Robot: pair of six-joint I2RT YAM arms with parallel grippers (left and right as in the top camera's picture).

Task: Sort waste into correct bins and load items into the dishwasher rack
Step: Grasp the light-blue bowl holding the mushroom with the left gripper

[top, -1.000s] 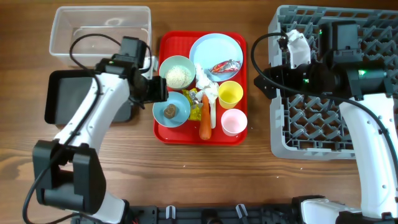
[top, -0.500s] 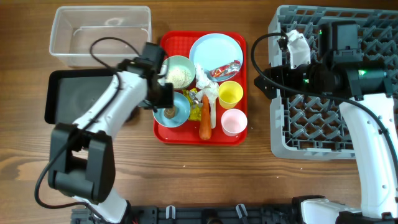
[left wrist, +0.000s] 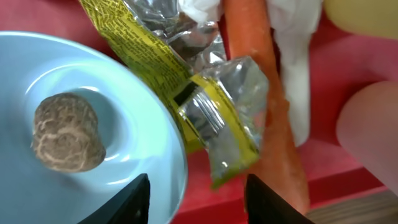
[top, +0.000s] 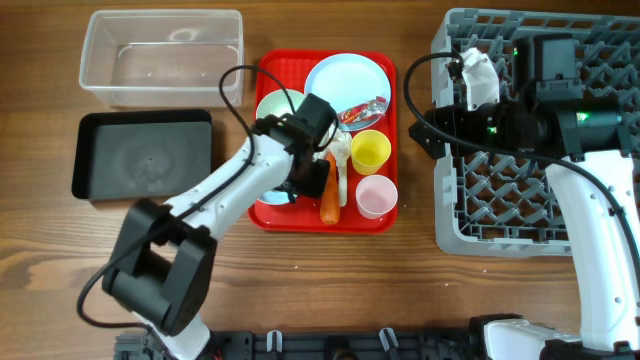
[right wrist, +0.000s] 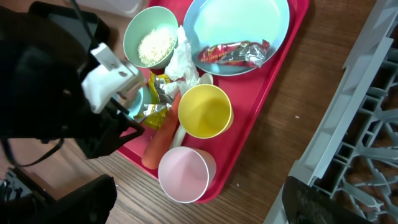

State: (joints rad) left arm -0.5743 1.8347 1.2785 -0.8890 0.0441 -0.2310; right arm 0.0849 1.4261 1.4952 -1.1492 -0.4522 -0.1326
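Left pincer [left wrist: 196, 198]: spread, gripping nothing, over the lower end of the yellow wrapper [left wrist: 208, 124]. The wrapper lies on the red tray [top: 352, 222], between the pale blue bowl [left wrist: 130, 93] holding the brown lump [left wrist: 67, 132] and the carrot [left wrist: 252, 56]. Right pincer [top: 425, 125]: spread, empty, at the left edge of the dishwasher rack [top: 500, 200].

Left wrist view: pale blue bowl [left wrist: 124, 118] cropped at left and bottom edges; carrot [left wrist: 255, 74] cropped at top and bottom; pink cup [left wrist: 370, 137] and yellow cup [left wrist: 367, 15] blurred and cropped at right edge. Also cropped, at bottom edge: fingers [left wrist: 134, 199] of left end effector [left wrist: 196, 199].

Overhead view: this bowl and yellow wrapper [left wrist: 211, 124] mostly covered by left arm [top: 225, 190]; dishwasher rack [top: 500, 200] cropped at right edge.

Right wrist view: left arm reduced to a dark blur; rack out of focus.
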